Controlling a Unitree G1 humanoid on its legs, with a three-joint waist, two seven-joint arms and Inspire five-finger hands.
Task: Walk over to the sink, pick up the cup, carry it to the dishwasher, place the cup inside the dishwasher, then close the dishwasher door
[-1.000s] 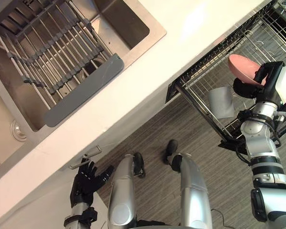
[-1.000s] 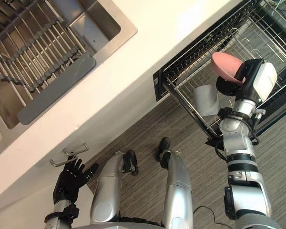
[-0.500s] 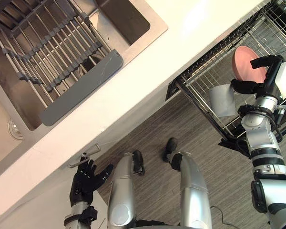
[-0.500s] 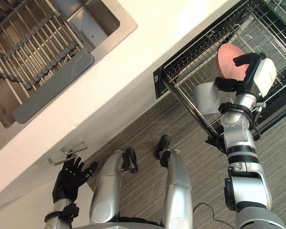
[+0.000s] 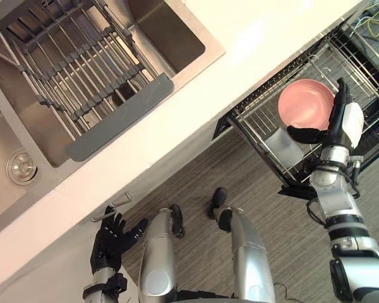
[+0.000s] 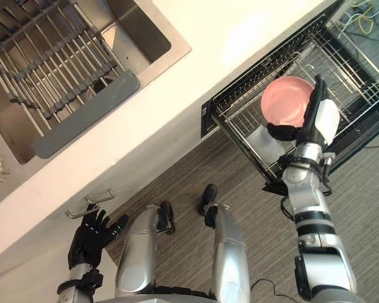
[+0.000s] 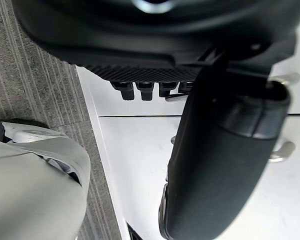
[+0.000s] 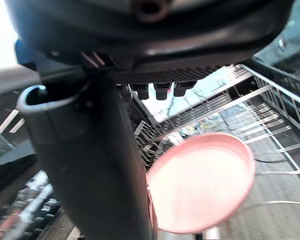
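Note:
The pink cup [image 5: 305, 104] lies in the pulled-out wire rack [image 5: 258, 140] of the dishwasher, its round face turned up. My right hand [image 5: 344, 120] stands right beside the cup, fingers straight along its far edge and thumb by its near edge, open and curled round nothing. In the right wrist view the cup [image 8: 200, 180] shows just past the thumb [image 8: 95, 170], with rack wires behind it. My left hand [image 5: 114, 243] hangs open low down by the cabinet front, holding nothing.
The steel sink [image 5: 170, 31] holds a grey drying rack [image 5: 82, 69] at the upper left. A white countertop [image 5: 196, 107] runs between sink and dishwasher. A pale grey piece [image 5: 283, 146] lies in the wire rack's near corner. A drawer handle [image 5: 112, 207] sits above my left hand.
My right hand has opened from its grip on the pink cup, which now rests in the rack. The whole picture has shifted with the camera. The left hand has stayed put.

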